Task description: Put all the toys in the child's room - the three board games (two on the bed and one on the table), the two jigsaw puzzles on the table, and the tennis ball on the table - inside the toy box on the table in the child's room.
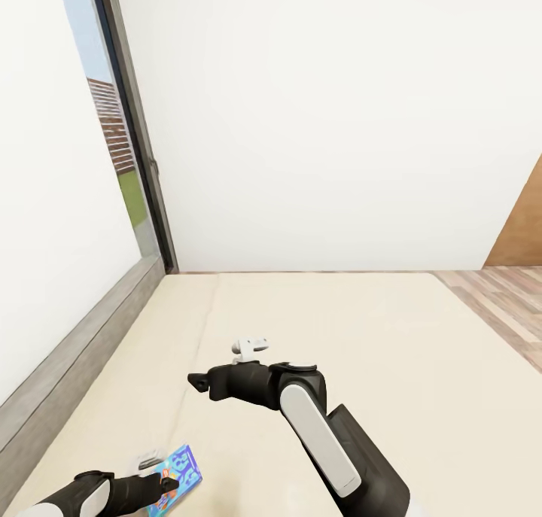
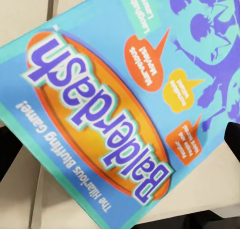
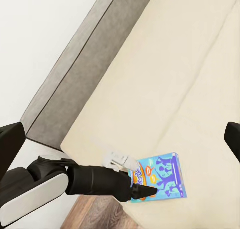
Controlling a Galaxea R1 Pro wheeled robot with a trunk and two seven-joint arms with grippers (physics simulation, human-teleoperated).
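A small blue board game (image 1: 181, 468) printed "Balderdash" (image 2: 115, 104) lies flat on the beige mattress of the bed (image 1: 361, 336), near its front edge (image 3: 162, 174). My left gripper (image 1: 167, 483) hovers right over the box, open, with its dark fingers (image 2: 6, 154) spread to either side of the lid. In the right wrist view the left gripper's tip (image 3: 142, 189) reaches over the box's middle. My right gripper (image 1: 197, 381) hangs open above the middle of the mattress, holding nothing, with its fingers (image 3: 10, 144) wide apart. The toy box, table, puzzles and tennis ball are out of view.
A low grey headboard (image 1: 68, 366) runs along the bed's left side against a white wall. A tall window (image 1: 113, 148) stands in the far left corner. Wooden floor (image 1: 504, 299) lies to the right of the bed and below its front edge (image 3: 100, 214).
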